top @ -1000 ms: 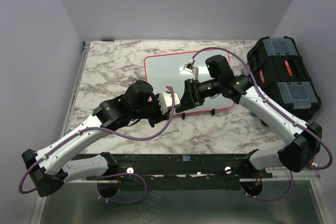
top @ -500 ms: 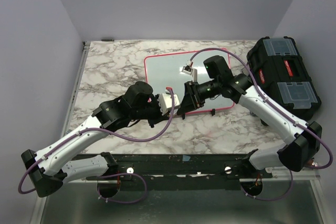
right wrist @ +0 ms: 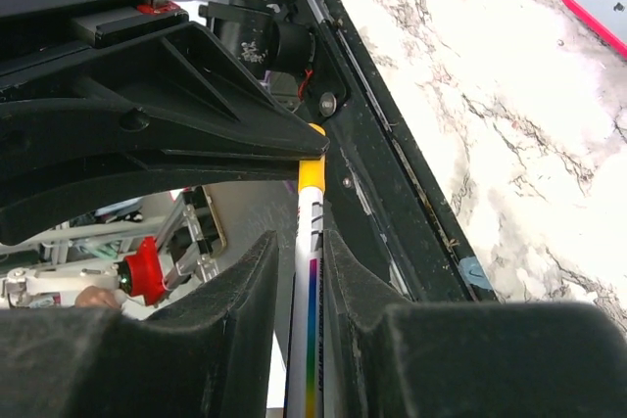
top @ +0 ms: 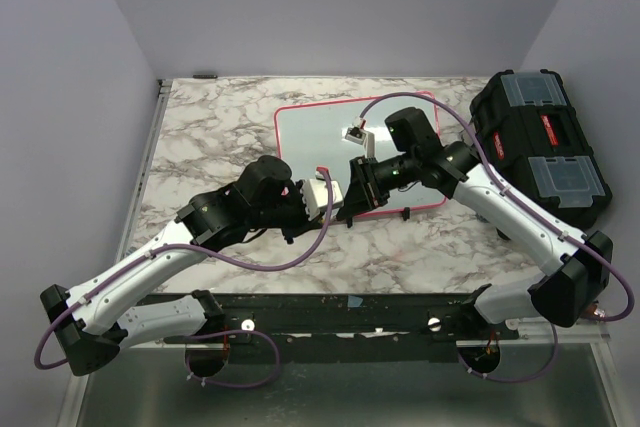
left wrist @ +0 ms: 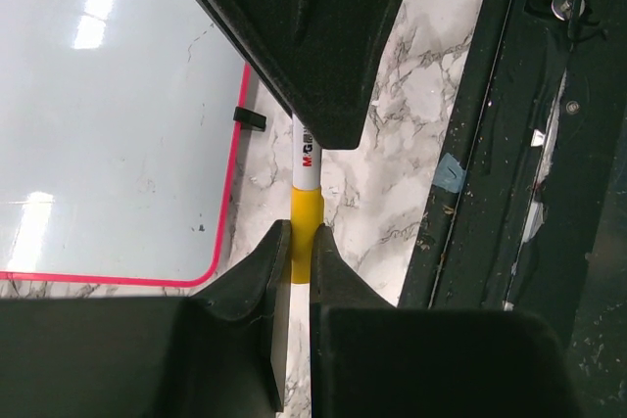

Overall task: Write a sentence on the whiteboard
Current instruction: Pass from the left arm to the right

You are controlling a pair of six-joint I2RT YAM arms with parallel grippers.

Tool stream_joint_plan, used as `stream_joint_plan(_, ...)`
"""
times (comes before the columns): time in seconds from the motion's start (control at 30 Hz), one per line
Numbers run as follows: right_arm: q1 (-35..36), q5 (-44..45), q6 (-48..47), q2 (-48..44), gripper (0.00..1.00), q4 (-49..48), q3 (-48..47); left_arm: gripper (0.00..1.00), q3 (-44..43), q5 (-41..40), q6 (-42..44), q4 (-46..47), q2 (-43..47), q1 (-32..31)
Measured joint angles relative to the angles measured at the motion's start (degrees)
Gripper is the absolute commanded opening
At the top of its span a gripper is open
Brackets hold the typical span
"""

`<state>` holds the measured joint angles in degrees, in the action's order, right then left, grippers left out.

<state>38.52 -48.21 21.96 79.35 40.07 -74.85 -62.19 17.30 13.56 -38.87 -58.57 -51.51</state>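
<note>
The whiteboard [top: 320, 132], white with a pink-red rim, lies at the table's back middle; no sentence shows on its surface [left wrist: 108, 124]. Both grippers meet nose to nose over its near edge. My left gripper [left wrist: 302, 242] is shut on the yellow cap [left wrist: 304, 208] of a white marker [left wrist: 306, 159]. In the right wrist view the marker's body [right wrist: 309, 232], with a rainbow stripe, runs between the fingers of my right gripper [right wrist: 304, 252]. The right finger touches it and a narrow gap remains at the left finger [right wrist: 260, 281]. From above the left gripper [top: 338, 199] and right gripper [top: 354, 189] hide the marker.
A black toolbox [top: 540, 147] stands at the right edge of the marble table [top: 210, 127]. A small black clip [left wrist: 249, 117] sits on the board's near rim. The dark base rail [top: 350, 312] runs along the table's front edge.
The right gripper has slid a little left toward the left gripper and its jaws have narrowed around the marker. The left arm has stayed put.
</note>
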Motion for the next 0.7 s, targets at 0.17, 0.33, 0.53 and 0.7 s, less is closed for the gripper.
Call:
stream_joint_plan(0.17,0.0,0.8,0.6,0.0,0.24,-0.2,0.0,0.0,0.0,-0.1,0.0,0.0,0.0,0.0)
stream_joint_plan(0.33,0.2,1.9,1.4,0.0,0.23,-1.0,0.0,0.0,0.0,-0.2,0.0,-0.2,0.0,0.0)
stream_joint_plan(0.53,0.6,3.2,2.5,0.0,0.23,-2.0,0.0,0.0,0.2,-0.2,0.0,-0.4,0.1,0.0)
stream_joint_plan(0.7,1.0,3.8,2.6,0.0,0.23,-2.4,0.0,0.0,0.2,-0.3,0.0,-0.7,0.2,0.0)
